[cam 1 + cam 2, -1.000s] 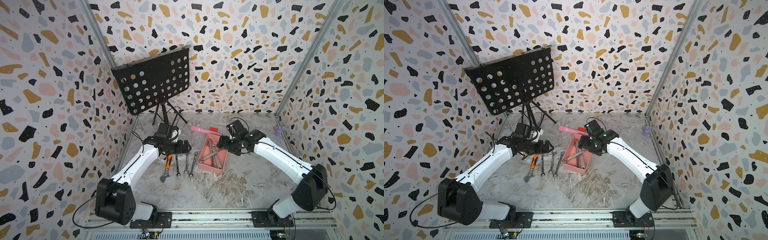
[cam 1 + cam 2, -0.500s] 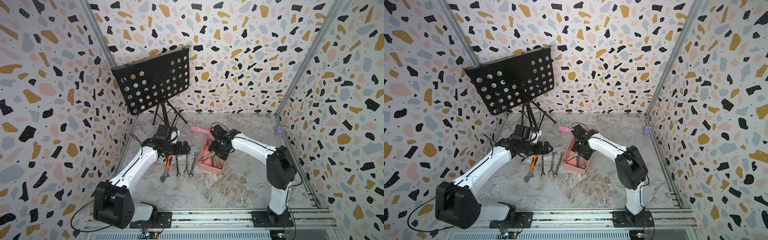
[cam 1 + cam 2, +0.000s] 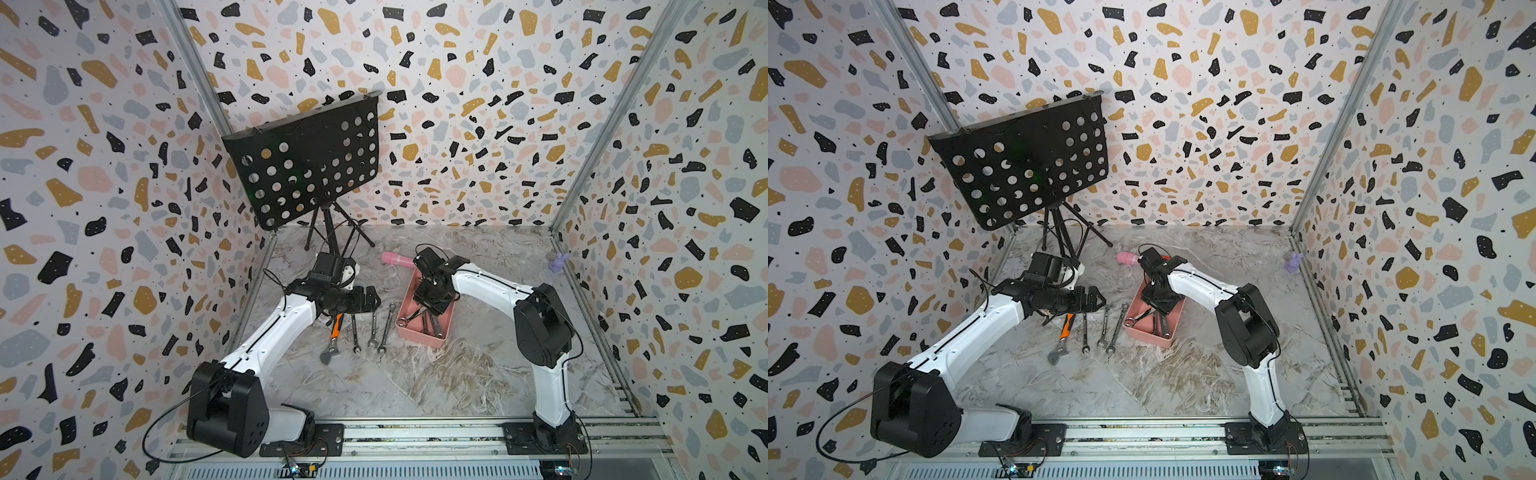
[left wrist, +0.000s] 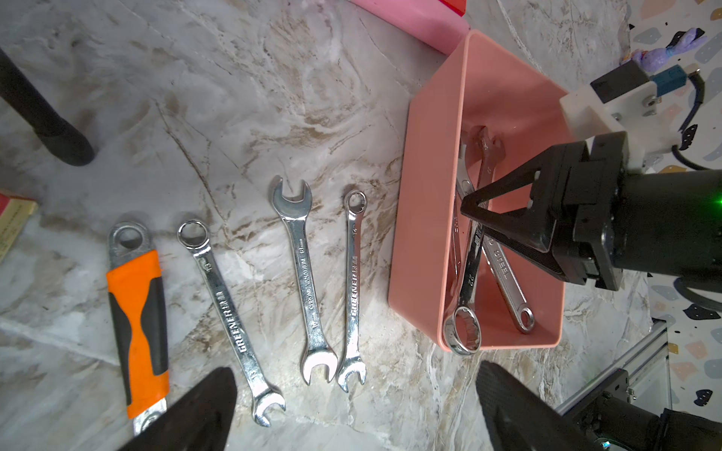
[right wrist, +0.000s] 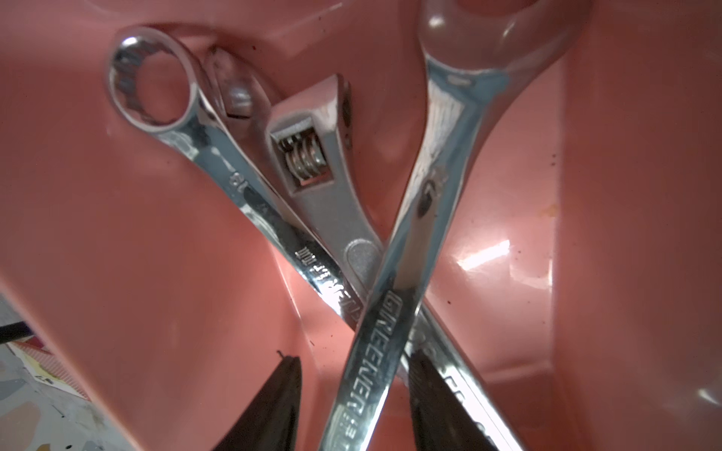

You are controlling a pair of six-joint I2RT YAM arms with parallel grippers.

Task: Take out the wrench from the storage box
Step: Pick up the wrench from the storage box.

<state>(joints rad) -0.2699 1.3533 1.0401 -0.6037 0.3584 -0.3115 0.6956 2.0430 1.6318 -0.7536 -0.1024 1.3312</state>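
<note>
Left of the box, the left hand hung wide open, empty, above a row of wrenches on the surface. Storage box held the top wrench, ring end propped on its rim, crossing other wrenches. Right hand straddled its shank, part open, gap beside one finger; no grip. Advice: centre, clamp firmly, lift straight.

White arm links, bulky black joint housings, thin black cables, black triangular gripper fingers, green status light
</note>
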